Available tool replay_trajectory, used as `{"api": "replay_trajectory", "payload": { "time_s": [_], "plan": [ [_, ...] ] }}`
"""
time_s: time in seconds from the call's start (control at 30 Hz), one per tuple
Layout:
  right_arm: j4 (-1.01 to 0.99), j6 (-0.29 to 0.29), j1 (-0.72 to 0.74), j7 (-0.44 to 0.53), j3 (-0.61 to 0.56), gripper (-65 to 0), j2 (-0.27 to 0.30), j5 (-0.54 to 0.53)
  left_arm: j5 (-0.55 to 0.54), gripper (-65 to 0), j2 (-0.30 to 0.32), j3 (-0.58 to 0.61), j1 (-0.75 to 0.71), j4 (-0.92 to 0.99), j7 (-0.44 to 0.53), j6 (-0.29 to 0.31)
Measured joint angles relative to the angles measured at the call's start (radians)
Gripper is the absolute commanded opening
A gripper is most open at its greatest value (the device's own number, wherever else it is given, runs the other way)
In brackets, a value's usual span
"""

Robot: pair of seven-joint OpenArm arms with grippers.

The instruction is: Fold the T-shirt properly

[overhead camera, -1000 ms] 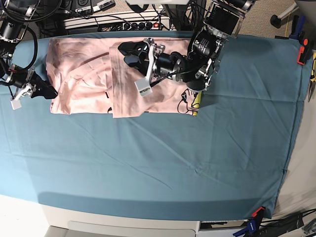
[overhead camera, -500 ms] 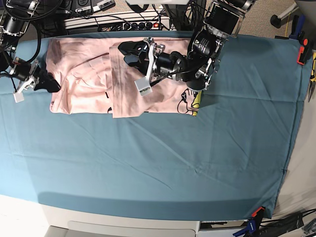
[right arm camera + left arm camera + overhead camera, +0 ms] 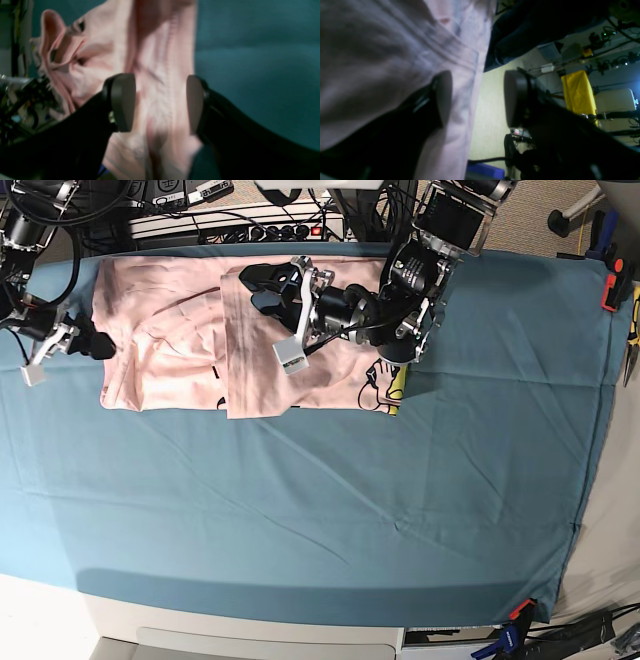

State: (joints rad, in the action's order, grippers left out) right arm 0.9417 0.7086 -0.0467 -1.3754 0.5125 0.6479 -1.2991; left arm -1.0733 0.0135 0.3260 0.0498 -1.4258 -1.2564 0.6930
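**A:** Start with the left wrist view. Where is the shirt against the gripper?

**B:** The left gripper (image 3: pixel 476 100) has its jaws spread apart with nothing between them. The pink T-shirt (image 3: pixel 382 62) fills the left half of the view, behind and around one dark pad (image 3: pixel 445 97); whether that pad touches the cloth I cannot tell. The other pad stands clear of the fabric, with pale floor showing in the gap.

**A:** And the right wrist view?

**B:** The right gripper (image 3: pixel 161 102) is likewise open, holding nothing. A strip of the T-shirt (image 3: pixel 160 75) runs up through the gap between its two pads, and bunched folds lie to the left. To the right lies the teal tablecloth (image 3: pixel 250 62).

**A:** The base view?

**B:** The T-shirt (image 3: pixel 170 330) lies partly folded at the far edge of the tablecloth (image 3: pixel 320 510), towards the view's left, with a flap doubled over its middle and a bit of black print and yellow at its right end. The left gripper (image 3: pixel 262 288) is over the flap near the shirt's far edge. The right gripper (image 3: pixel 98 348) is at the shirt's left edge, its tips at the cloth's border.
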Motion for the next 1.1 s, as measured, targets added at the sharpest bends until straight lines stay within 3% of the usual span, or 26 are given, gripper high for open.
{"api": "replay_trajectory", "payload": {
  "time_s": [0.17, 0.3, 0.63, 0.8, 0.93, 1.1],
  "plan": [
    [-0.007, -0.005, -0.011, -0.020, 0.135, -31.3, 0.000, 0.063, 0.000, -31.1, 0.000, 0.000, 0.000, 0.000, 0.000, 0.000],
    [-0.008, -0.009, -0.011, -0.024, 0.156, -31.3, -0.001, 0.064, 0.000, -31.1, 0.000, 0.000, 0.000, 0.000, 0.000, 0.000],
    [-0.011, -0.012, -0.014, -0.031, 0.150, -31.3, -0.032, -0.165, -0.001, -31.1, 0.000, 0.000, 0.000, 0.000, 0.000, 0.000],
    [-0.011, -0.012, -0.017, -0.032, 0.148, -31.3, -0.064, -0.161, 0.000, -31.1, 0.000, 0.000, 0.000, 0.000, 0.000, 0.000],
    [-0.010, -0.010, -0.020, -0.017, 0.148, -31.2, -0.066, -0.036, 0.003, -31.1, 0.000, 0.000, 0.000, 0.000, 0.000, 0.000],
    [-0.003, -0.003, -0.043, 0.012, 0.153, -28.5, -0.063, 0.000, 0.002, -31.1, 0.000, 0.000, 0.001, 0.000, 0.000, 0.000]
  ]
}}
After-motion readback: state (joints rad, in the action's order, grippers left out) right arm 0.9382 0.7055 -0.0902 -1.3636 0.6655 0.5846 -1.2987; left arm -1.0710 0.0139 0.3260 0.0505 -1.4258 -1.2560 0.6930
